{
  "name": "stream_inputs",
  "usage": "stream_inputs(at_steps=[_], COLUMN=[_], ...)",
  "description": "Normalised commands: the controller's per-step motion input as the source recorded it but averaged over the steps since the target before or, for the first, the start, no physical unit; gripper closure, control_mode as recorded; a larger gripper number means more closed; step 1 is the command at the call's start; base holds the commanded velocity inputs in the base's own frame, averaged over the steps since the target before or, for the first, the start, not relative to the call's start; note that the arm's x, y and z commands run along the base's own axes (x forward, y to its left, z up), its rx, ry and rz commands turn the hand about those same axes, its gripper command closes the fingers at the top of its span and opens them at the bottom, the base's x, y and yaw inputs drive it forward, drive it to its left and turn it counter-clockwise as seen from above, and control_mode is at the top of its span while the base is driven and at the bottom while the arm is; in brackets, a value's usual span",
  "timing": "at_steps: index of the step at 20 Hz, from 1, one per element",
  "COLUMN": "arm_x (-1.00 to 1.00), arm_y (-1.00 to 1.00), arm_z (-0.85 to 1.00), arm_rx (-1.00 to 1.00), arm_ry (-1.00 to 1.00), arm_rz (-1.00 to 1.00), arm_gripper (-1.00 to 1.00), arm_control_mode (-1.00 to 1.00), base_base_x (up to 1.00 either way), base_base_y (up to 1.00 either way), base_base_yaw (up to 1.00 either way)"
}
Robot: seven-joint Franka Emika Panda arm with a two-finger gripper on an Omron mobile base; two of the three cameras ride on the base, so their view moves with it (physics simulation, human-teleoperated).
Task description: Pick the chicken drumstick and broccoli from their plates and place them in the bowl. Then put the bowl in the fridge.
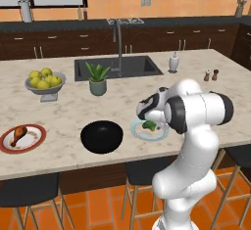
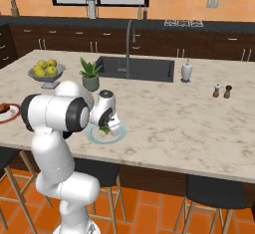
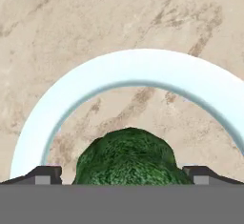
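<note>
Where plate [image 3: 138, 68] curves, broccoli [image 3: 127, 157] (jaws wide)

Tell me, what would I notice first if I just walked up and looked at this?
Probably the big white robot arm bending over the marble counter, its open gripper lowered around the broccoli on the pale blue-green plate. Just left of it sits the glossy black bowl, and further left the chicken drumstick lies on the red-rimmed plate.
</note>
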Motion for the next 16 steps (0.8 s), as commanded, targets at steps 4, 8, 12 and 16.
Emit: stream_inputs(at_steps=[4, 8, 12, 16], arm_x=[0.11, -0.1, -0.66, -0.96], arm_y=[0.05, 0.29, 0.55, 0.84], arm_z=[-0.52, -0.47, 0.33, 0.59], arm_rx=[0.03, 0.02, 0.04, 0.0], arm_ry=[0.06, 0.02, -0.02, -0.1], arm_rz=[0.0, 0.0, 0.0, 0.0], arm_gripper=[1.0, 1.0, 1.0, 1.0], arm_control_mode=[-1.0, -1.0, -1.0, -1.0], base_base_x=[0.0, 0.0, 0.0, 0.0], base_base_y=[0.0, 0.0, 0.0, 0.0], base_base_yaw=[0.0, 0.0, 0.0, 0.0])
